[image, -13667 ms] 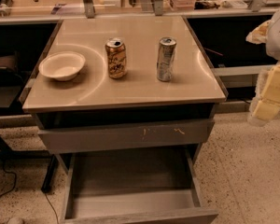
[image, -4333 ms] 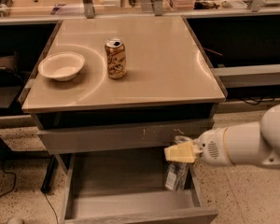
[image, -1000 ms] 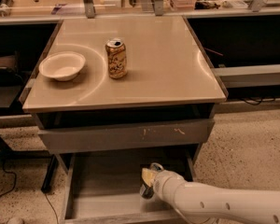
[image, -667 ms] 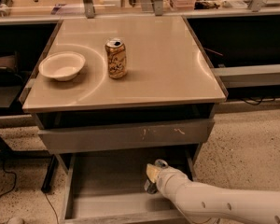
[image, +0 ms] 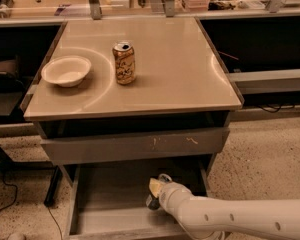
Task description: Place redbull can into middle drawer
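The middle drawer (image: 107,204) is pulled open below the table, and its grey floor shows. My gripper (image: 157,190) reaches into it from the lower right, at the end of the white arm (image: 230,219). It is shut on the redbull can (image: 164,178). Only the can's silver top rim and a dark bit of its lower end show, at the right-hand middle of the drawer. The arm and the yellowish fingers (image: 154,186) hide the rest of the can. I cannot tell whether the can touches the drawer floor.
A shut grey drawer front with yellowish scratches (image: 135,146) sits above the open drawer. On the beige tabletop (image: 180,69) stand a gold-brown can (image: 124,63) and a white bowl (image: 66,71). Shelves with clutter run along the back.
Over the last second my gripper and the can have shifted slightly left inside the drawer. Before that, the can was carried from the tabletop down into the drawer.
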`<action>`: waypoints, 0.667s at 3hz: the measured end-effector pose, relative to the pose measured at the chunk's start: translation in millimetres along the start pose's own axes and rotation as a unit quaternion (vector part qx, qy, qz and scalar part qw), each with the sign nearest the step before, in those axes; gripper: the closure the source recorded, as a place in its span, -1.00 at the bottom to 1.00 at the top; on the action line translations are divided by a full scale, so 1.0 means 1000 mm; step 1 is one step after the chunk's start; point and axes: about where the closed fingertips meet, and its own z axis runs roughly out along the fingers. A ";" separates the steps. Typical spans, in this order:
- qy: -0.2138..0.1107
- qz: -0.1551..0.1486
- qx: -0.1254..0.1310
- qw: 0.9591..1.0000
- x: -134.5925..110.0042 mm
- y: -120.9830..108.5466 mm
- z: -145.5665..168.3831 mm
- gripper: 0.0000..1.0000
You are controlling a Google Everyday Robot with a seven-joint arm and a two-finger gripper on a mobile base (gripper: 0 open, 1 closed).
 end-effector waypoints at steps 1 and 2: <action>-0.021 0.018 0.022 0.999 0.001 -0.008 0.022 1.00; -0.042 0.010 0.048 0.998 0.000 -0.018 0.035 1.00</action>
